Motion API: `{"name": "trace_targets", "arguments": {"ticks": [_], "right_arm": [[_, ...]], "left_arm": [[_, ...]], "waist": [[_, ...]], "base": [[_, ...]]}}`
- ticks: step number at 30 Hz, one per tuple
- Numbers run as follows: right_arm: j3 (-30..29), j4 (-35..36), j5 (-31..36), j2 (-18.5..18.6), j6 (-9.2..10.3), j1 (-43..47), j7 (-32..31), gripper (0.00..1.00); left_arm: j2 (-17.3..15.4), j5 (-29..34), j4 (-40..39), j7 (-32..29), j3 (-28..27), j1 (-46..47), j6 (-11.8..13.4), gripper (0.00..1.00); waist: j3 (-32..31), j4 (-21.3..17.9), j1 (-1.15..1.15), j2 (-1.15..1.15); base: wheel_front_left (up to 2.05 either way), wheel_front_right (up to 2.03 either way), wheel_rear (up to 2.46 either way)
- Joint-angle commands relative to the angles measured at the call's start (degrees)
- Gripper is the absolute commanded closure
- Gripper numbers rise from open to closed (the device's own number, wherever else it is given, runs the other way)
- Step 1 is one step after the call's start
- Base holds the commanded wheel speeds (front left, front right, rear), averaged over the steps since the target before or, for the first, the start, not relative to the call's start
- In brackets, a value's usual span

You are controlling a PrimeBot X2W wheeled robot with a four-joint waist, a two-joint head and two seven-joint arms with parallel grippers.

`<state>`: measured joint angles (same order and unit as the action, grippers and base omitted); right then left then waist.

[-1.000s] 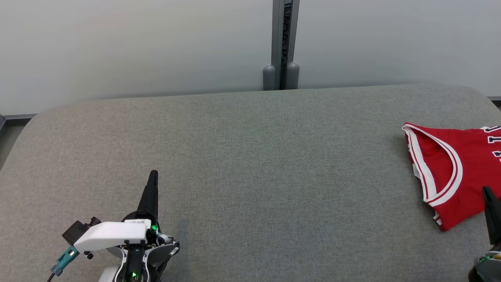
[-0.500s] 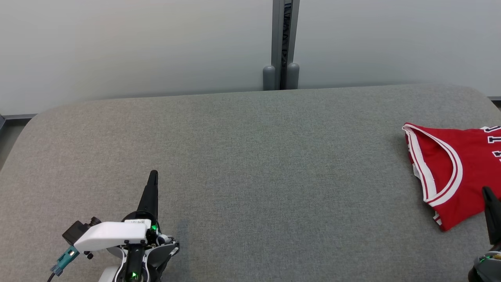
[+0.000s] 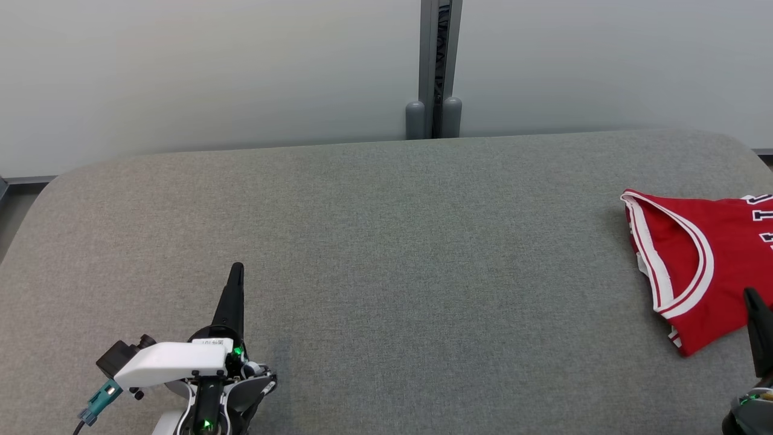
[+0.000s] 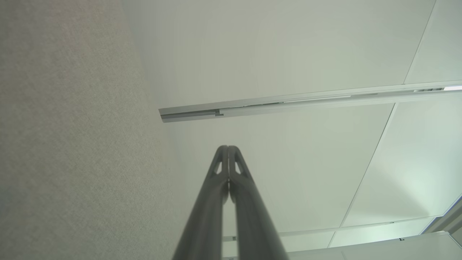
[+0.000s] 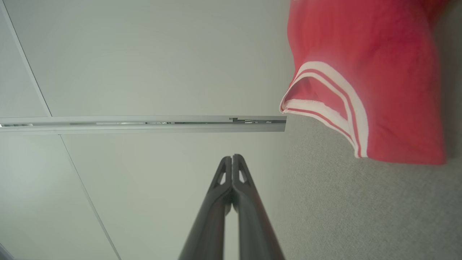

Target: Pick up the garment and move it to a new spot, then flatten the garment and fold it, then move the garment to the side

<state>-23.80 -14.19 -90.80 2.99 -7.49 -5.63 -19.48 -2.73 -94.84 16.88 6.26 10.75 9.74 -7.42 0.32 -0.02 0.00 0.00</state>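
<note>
While the red garment [image 3: 724, 241] lies flat on the grey cloth-covered counter [image 3: 386, 241], it sits at the counter's far right, and the edge of the head view cuts it off, so its full length and true long axis cannot be judged. Its visible part ends on the left in a curved opening edged with white and red bands. That trimmed edge runs from a far corner toward a near point, slanting a little to the right as it comes nearer. The opening faces the counter's middle, and the body of the cloth runs off to the right. White, dark-outlined lettering shows at the right edge of the view.

Low at the left, the left pincer [image 3: 237, 269] hovers over bare counter, well apart from the garment. Its 2 dark fingers are pressed together with nothing between them, pointing away from the robot; the left wrist view [image 4: 228, 148] shows the tips touching.

At the lower right, the right pincer [image 3: 752, 299] hovers above the counter, its tip only overlapping the garment's near edge in the head view; it does not touch the cloth. In the right wrist view its fingers [image 5: 231, 157] are closed on nothing, with the garment [image 5: 379, 54] off to one side.

A grey post [image 3: 436, 66] splits the pale wall behind the counter.
</note>
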Motion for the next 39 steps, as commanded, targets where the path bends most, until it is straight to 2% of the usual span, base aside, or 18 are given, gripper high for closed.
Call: {"name": "trace_targets", "arguments": {"ticks": [1, 39], "right_arm": [[-0.25, -0.25, 0.1, 0.13, 0.0, -0.8, -0.31, 1.0], [-0.35, -0.25, 0.21, 0.08, 0.0, -0.84, -0.35, 1.0]], "left_arm": [[-0.28, -0.05, -0.08, 0.08, -0.04, 0.4, -0.18, 1.0], [-0.28, -0.05, -0.08, 0.08, -0.04, 0.4, -0.18, 1.0]], "waist": [[0.0, 0.0, 0.0, 0.0], [0.0, 0.0, 0.0, 0.0]], "base": [[0.0, 0.0, 0.0], [0.0, 0.0, 0.0]]}}
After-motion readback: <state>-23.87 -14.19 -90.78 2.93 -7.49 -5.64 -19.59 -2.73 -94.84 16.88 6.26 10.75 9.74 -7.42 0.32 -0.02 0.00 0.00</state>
